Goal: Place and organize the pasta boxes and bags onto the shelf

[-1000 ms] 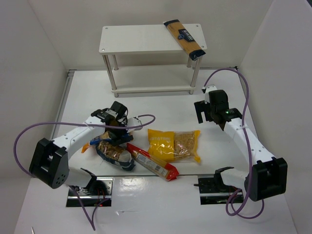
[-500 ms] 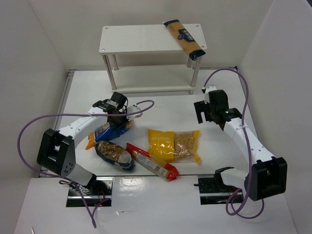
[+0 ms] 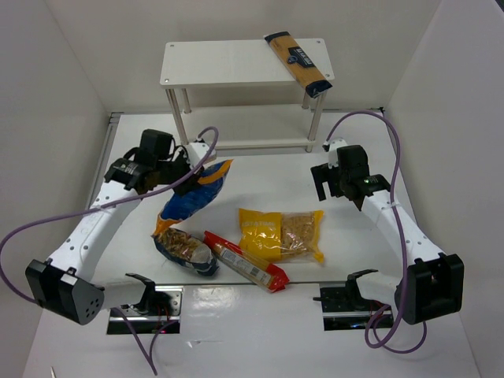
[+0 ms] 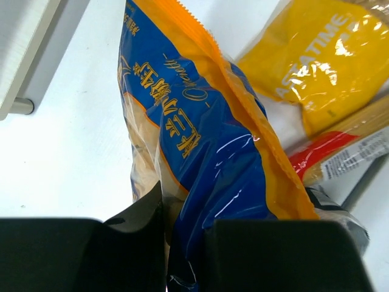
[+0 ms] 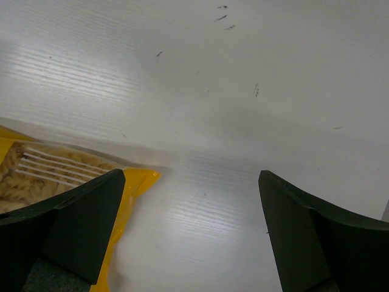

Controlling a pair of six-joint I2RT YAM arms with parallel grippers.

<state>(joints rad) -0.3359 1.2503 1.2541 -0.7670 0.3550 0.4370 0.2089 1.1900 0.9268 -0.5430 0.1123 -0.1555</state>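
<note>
My left gripper (image 3: 187,179) is shut on the blue-and-orange bag (image 3: 198,193) and holds it off the table in front of the shelf (image 3: 228,63). In the left wrist view the bag (image 4: 206,140) hangs pinched between the black fingers (image 4: 140,225). A long tan-and-navy packet (image 3: 298,61) lies on the shelf's top board at the right end. On the table lie the yellow bag (image 3: 279,234), the dark-blue clear bag (image 3: 186,250) and the long red packet (image 3: 248,262). My right gripper (image 3: 326,181) is open above bare table, just right of the yellow bag (image 5: 36,173).
White walls close in the table on the left, right and back. The shelf's lower board (image 3: 244,146) has nothing on it. A purple cable (image 3: 213,146) loops from the left wrist near the shelf's front left leg (image 3: 181,130).
The left gripper shut on the blue-and-orange bag, lifted it and carried it up toward the shelf. The right arm has not moved.
</note>
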